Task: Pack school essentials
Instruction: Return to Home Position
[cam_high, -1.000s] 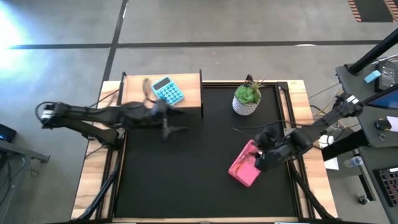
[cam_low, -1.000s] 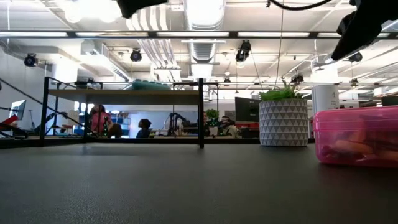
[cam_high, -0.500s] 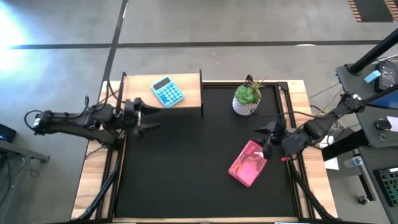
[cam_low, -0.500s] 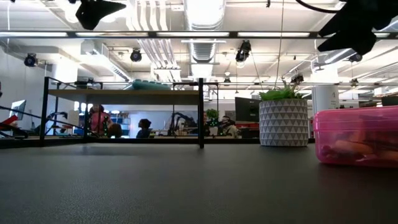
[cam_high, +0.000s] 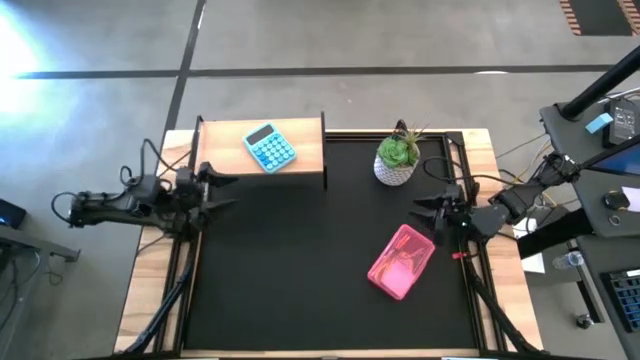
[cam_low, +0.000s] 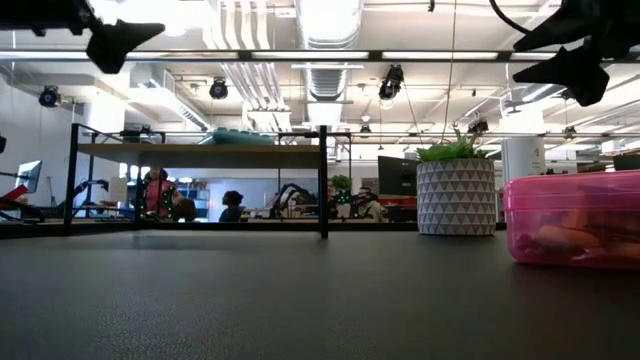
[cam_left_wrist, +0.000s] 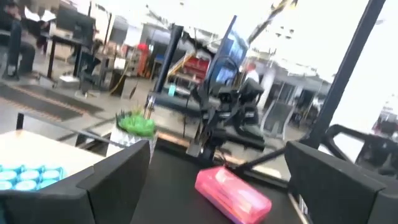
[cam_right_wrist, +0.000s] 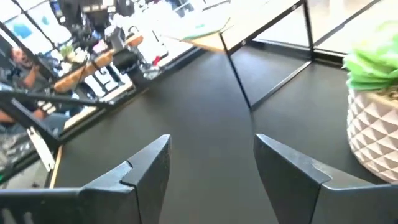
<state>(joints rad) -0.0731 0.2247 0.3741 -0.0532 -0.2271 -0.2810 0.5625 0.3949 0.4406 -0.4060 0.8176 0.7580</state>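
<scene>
While both arms hang at the side edges of the table (cam_high: 300, 290), the pink supply box (cam_high: 401, 262) lies shut on it.

Left gripper (cam_high: 230, 191) hovers over the left edge near the far-left corner, beside the raised wooden shelf (cam_high: 303, 152) carrying the light-blue calculator (cam_high: 270, 146), fingers spread and empty. Right gripper (cam_high: 426, 217) hovers over the right edge, fingers likewise spread and empty, just apart from the box, which lies slanted close to that edge; vague shapes show through its translucent wall, too blurred to name. A potted plant (cam_high: 398, 158) stands near the far edge, right of the shelf.
</scene>
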